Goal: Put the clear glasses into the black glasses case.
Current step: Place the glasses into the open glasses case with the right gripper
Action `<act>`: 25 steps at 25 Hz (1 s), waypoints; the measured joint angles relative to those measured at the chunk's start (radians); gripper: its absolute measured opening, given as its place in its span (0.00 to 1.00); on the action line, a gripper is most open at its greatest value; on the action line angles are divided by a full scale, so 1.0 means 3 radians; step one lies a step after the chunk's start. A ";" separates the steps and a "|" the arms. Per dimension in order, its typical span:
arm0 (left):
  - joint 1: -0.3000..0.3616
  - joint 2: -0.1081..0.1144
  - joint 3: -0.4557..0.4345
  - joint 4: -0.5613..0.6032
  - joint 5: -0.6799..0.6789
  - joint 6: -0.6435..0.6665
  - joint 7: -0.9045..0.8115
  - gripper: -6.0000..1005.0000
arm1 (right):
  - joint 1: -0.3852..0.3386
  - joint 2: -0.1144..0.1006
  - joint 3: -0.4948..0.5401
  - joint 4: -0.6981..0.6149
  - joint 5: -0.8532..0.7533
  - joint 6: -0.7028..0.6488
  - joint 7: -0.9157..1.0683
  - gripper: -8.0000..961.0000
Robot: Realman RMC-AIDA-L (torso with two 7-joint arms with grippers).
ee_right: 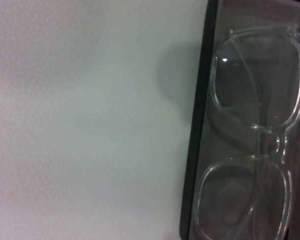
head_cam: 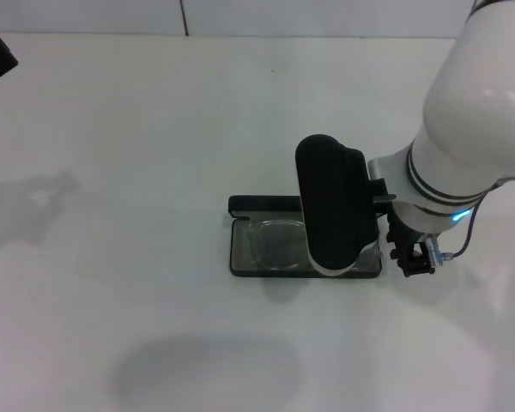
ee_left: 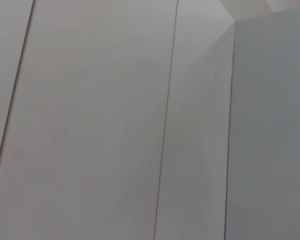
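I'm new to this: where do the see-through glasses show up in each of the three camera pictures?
Head view: the glasses lie inside the open case, low in the centre, partly hidden by the right arm.
Left wrist view: not in it; only pale panels show.
Right wrist view: the glasses fill the right side, lying in the case.
Shared landmark: the case's black rim, seen in the head and right wrist views.
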 joint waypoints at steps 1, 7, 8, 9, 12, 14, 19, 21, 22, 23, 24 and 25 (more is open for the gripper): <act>0.0000 0.0000 0.0000 0.0000 0.0000 -0.0001 0.0002 0.16 | 0.0000 0.0000 -0.0011 0.0002 0.0000 0.0014 0.0000 0.16; 0.0000 0.0002 0.0000 0.0002 0.0004 -0.0003 0.0003 0.16 | -0.0014 0.0000 -0.0088 0.0016 -0.0071 0.0090 -0.0003 0.16; 0.0002 0.0002 0.0000 0.0002 0.0005 -0.0003 0.0004 0.16 | -0.0016 0.0000 -0.0101 0.0024 -0.0074 0.0107 -0.0003 0.16; 0.0004 0.0002 0.0000 0.0001 0.0005 -0.0003 0.0004 0.16 | -0.0016 0.0000 -0.0110 0.0029 -0.0075 0.0122 -0.0003 0.16; 0.0022 0.0002 0.0000 0.0002 0.0005 -0.0002 0.0002 0.16 | -0.0016 0.0000 -0.0132 0.0032 -0.0076 0.0165 -0.0004 0.16; 0.0025 0.0002 0.0000 0.0002 0.0005 -0.0002 0.0001 0.16 | -0.0016 0.0000 -0.0135 0.0031 -0.0077 0.0175 -0.0004 0.16; 0.0041 0.0002 0.0000 0.0002 0.0007 0.0003 -0.0004 0.16 | -0.0020 0.0000 -0.0136 0.0012 -0.0077 0.0226 -0.0007 0.16; 0.0041 0.0002 0.0000 0.0002 0.0007 0.0006 -0.0008 0.16 | -0.0028 0.0000 -0.0137 0.0003 -0.0076 0.0240 -0.0008 0.16; 0.0041 0.0002 0.0000 0.0002 0.0007 0.0008 -0.0010 0.16 | -0.0031 0.0000 -0.0138 -0.0002 -0.0074 0.0243 -0.0009 0.16; 0.0043 0.0002 0.0000 0.0002 0.0007 0.0009 -0.0010 0.16 | -0.0034 0.0000 -0.0139 -0.0006 -0.0070 0.0246 -0.0012 0.16; 0.0044 0.0002 0.0000 0.0002 0.0007 0.0011 -0.0011 0.16 | -0.0034 0.0000 -0.0139 -0.0006 -0.0070 0.0246 -0.0012 0.16; 0.0045 0.0002 0.0000 0.0002 0.0008 0.0013 -0.0011 0.16 | -0.0045 0.0000 -0.0141 -0.0021 -0.0063 0.0253 -0.0018 0.16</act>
